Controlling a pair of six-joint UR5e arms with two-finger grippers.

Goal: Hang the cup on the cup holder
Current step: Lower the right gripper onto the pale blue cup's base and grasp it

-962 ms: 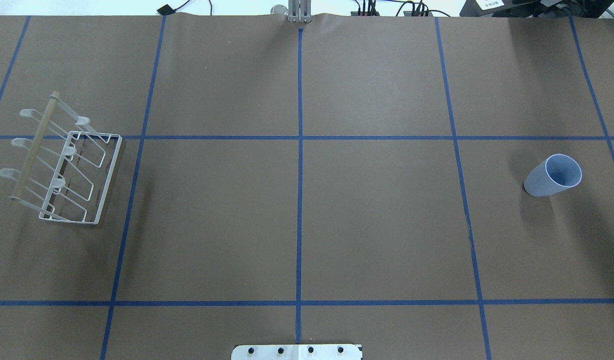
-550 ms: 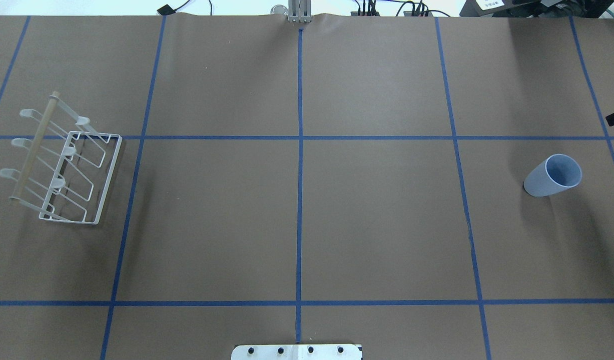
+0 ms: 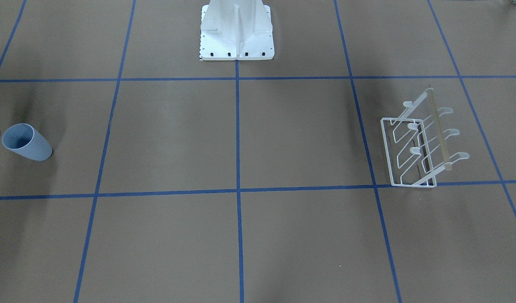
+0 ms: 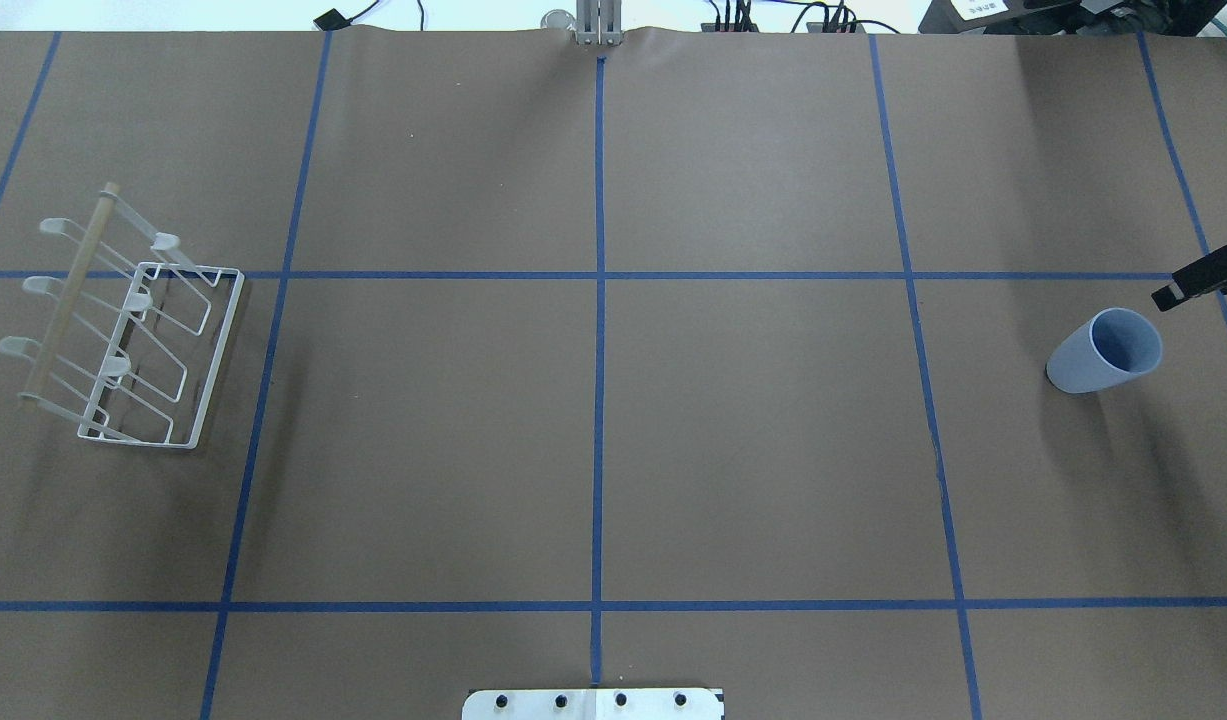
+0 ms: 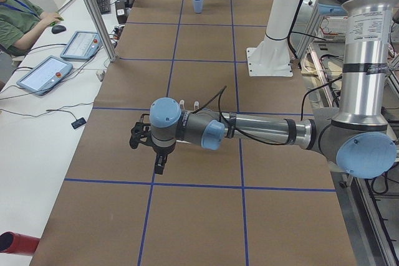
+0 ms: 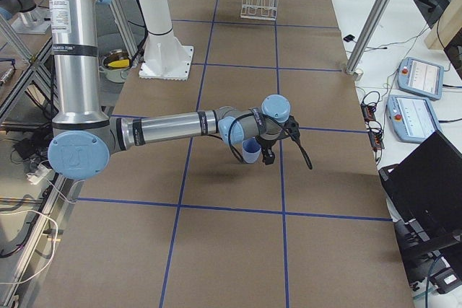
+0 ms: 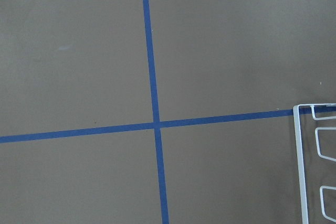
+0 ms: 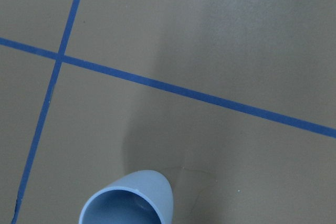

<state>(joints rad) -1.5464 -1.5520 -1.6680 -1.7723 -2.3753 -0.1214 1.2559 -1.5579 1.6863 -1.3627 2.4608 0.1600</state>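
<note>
Cup upright, well apart from cup holder. Right gripper equally far from holder, left gripper near it. Both grippers' jaws are open.

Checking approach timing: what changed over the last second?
The right gripper came into the overhead view from the right edge and moved in toward the cup; nothing is grasped. The cup and the rack stayed put.
</note>
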